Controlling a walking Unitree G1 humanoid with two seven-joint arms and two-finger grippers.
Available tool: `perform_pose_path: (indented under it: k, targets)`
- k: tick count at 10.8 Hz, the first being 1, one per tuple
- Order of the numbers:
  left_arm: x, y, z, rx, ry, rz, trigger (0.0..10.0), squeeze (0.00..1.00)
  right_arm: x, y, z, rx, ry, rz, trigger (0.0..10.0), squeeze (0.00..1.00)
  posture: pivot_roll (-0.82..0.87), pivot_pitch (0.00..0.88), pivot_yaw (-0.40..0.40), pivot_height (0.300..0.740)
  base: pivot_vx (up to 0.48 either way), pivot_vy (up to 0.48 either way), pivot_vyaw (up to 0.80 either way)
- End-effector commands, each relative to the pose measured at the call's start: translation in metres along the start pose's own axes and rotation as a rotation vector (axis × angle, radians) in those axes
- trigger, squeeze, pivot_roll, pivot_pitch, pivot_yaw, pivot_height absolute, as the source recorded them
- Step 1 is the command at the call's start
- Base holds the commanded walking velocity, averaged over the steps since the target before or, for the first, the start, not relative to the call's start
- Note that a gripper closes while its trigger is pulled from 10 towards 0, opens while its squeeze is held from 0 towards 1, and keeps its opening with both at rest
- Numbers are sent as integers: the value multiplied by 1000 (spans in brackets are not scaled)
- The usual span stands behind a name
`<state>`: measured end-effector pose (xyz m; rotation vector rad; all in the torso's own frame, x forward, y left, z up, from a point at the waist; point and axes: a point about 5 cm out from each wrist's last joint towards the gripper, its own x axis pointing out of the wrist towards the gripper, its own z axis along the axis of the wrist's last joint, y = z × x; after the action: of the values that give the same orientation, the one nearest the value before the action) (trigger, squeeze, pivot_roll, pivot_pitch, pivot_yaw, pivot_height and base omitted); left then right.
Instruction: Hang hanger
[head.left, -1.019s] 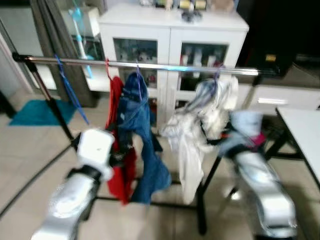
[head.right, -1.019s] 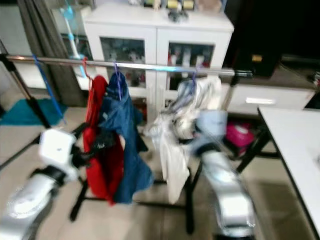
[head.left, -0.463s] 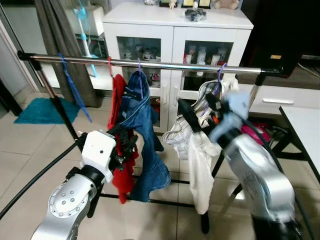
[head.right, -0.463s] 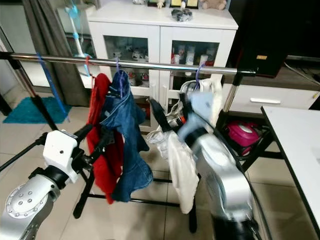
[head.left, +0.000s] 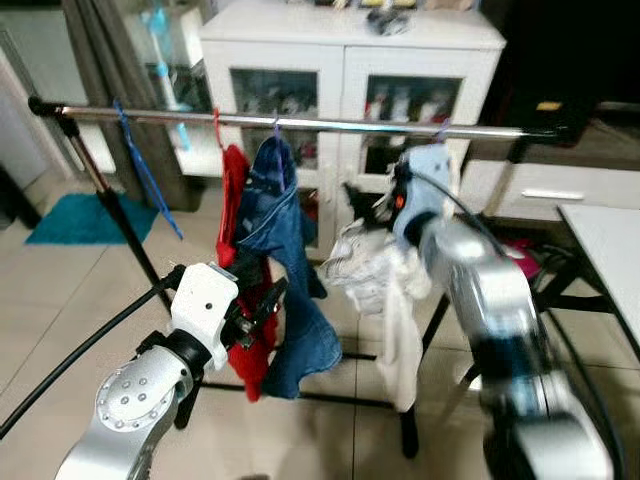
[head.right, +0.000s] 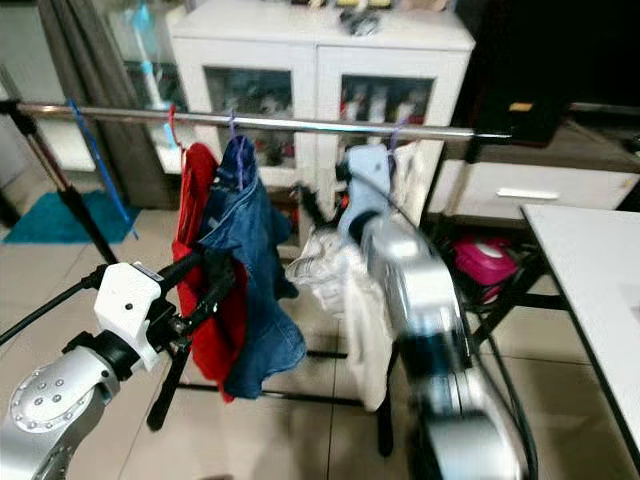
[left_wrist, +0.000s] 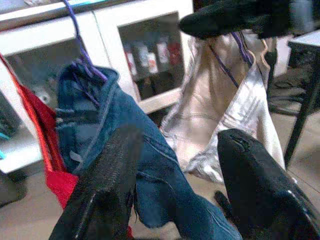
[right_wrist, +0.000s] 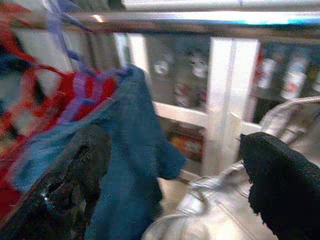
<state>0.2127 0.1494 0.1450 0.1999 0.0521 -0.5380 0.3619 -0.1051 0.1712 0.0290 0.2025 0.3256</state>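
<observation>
Your robot faces a chrome clothes rail (head.left: 320, 123) that spans the room on a black frame, in front of a white glass-door cabinet (head.left: 350, 60). Three garments hang from the rail: a red garment (head.left: 232, 185) on a red hanger hook, a blue denim garment (head.left: 275, 215) just beside it on a purple wire hanger (left_wrist: 82, 47), and a white shirt (head.left: 385, 290) on another purple hanger (head.right: 397, 133) further to your right. A thin blue hanger (head.left: 140, 165) also hangs near the rail's left end, tilted and bare.

Your right gripper (head.left: 375, 205) is raised just below the rail, between the denim and the white shirt, at the shirt's shoulder. Its two black fingers (right_wrist: 75, 180) stand wide apart in the right wrist view, with the denim between them, the rail above them and nothing clamped.

Your left gripper (head.left: 262, 305) sits lower, in front of the red and denim garments. Its fingers (left_wrist: 105, 185) are likewise spread, framing the denim and the white shirt in the left wrist view, with nothing held.

A white tabletop (head.left: 605, 250) edges in on your right. A teal mat (head.left: 75, 220) lies on the tiled floor (head.left: 60, 300) to your left, and a pink object (head.right: 480, 270) sits low behind the rack.
</observation>
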Motion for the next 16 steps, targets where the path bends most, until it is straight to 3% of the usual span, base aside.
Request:
perform_pose_path:
  k: [1, 2, 4, 6, 9, 11, 13, 16]
  targets:
    - [-2, 0, 1, -6, 8, -21, 10000, 0, 2, -8, 2, -8, -6, -47, 10000, 0, 59, 0, 30, 740, 0, 0, 0]
    - [-11, -5, -6, -12, 62, -121, 10000, 0, 12, -20, 9, -56, 17, -119, 10000, 0, 61, 0, 31, 740, 0, 0, 0]
    - [-18, -1, -6, -26, 70, -135, 10000, 0, 17, -28, 14, -81, 14, -179, 10000, 0, 67, 0, 24, 740, 0, 0, 0]
    - [-31, 5, -7, -44, 100, -178, 10000, 0, 13, -24, 25, -101, -24, -138, 10000, 0, 65, 0, 15, 740, 0, 0, 0]
    - [-30, 7, 0, -74, 63, -208, 10000, 0, -1, -35, 29, -95, -23, -150, 10000, 0, 41, 0, 29, 740, 0, 0, 0]
    - [-29, 3, -1, -85, 71, -242, 10000, 0, -3, -43, 16, -106, 48, -174, 10000, 0, 43, 0, 32, 740, 0, 0, 0]
    - [-26, 6, 2, -78, 66, -242, 10000, 0, -1, -43, 5, -113, 88, -174, 10000, 0, 47, 0, 34, 740, 0, 0, 0]
    - [-21, 6, 5, -69, 55, -250, 10000, 0, 9, -59, 1, -122, 101, -270, 10000, 0, 54, 0, 33, 740, 0, 0, 0]
